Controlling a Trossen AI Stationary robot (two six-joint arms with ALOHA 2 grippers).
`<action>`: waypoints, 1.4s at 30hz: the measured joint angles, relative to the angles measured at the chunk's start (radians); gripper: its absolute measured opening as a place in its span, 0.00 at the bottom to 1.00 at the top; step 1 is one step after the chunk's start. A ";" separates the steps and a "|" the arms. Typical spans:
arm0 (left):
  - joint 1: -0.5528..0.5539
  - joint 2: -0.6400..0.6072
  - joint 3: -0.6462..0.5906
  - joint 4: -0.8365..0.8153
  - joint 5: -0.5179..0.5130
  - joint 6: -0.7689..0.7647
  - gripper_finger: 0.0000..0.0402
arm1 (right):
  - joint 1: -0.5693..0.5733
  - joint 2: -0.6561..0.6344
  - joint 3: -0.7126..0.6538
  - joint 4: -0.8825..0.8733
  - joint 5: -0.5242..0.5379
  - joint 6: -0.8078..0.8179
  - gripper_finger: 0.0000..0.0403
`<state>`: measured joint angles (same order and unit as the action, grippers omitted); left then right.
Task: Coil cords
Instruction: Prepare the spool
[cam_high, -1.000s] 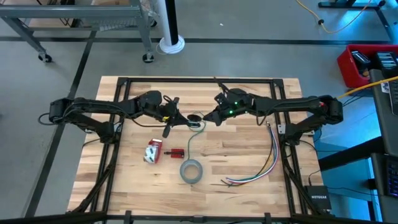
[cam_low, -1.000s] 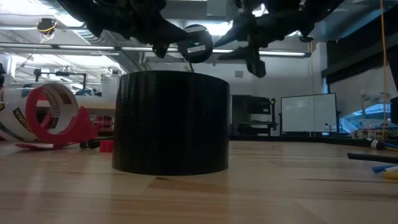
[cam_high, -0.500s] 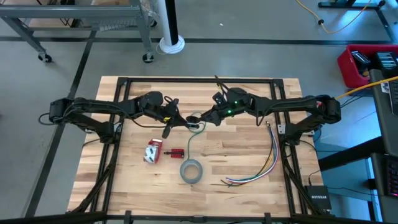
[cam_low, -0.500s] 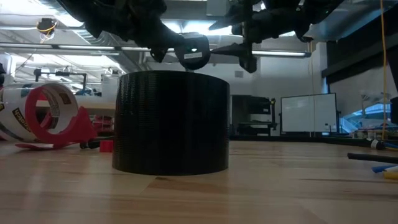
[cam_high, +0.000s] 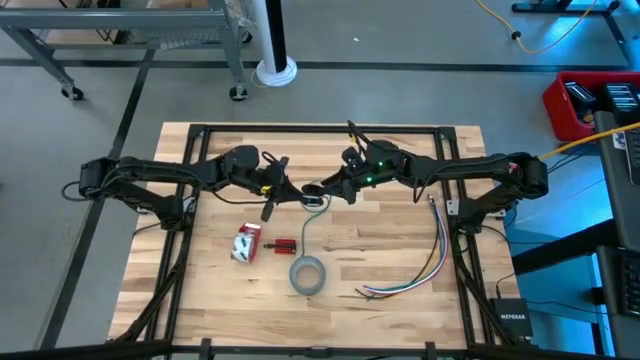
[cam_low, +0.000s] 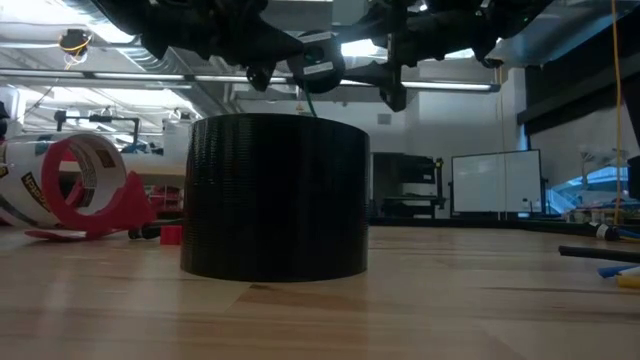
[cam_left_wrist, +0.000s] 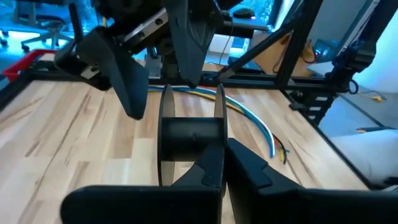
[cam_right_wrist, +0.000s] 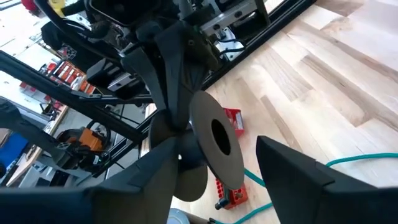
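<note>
The cord (cam_high: 305, 222) is thin and limp; I judge it light, apt to sag, kink or slide off unless kept lightly taut. Its wound part sits on a small dark spool (cam_left_wrist: 191, 140) with two round flanges, which looks rigid and light. The hub between the flanges seems the sure place to hold the spool, while the loose cord is best taken just past it.

The left hand (cam_high: 290, 192) is raised above the desk (cam_high: 400, 260) near its middle, fingers clenched on the spool's hub and flange edge. The right hand (cam_high: 328, 190) faces it from the opposite side, released, its fingers (cam_right_wrist: 292, 171) spread to either side of the spool's near flange without visibly touching it. From the spool the cord hangs down and trails toward the grey tape roll (cam_high: 307, 274), on the desk well below both hands.
</note>
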<state>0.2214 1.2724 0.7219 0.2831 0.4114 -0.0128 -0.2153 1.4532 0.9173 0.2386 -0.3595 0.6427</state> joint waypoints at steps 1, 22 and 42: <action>0.000 0.000 0.000 -0.002 0.000 -0.003 0.00 | 0.000 0.000 0.000 0.000 0.000 -0.001 0.53; 0.001 -0.004 0.000 0.002 -0.032 -0.075 0.02 | -0.002 0.076 -0.003 0.095 -0.114 -0.048 0.02; 0.001 -0.016 0.001 0.000 -0.574 0.139 0.36 | -0.001 0.076 0.000 0.101 0.226 -0.047 0.01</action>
<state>0.2222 1.2560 0.7227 0.2835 -0.1622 0.1262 -0.2167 1.5288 0.9169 0.3395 -0.1338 0.5957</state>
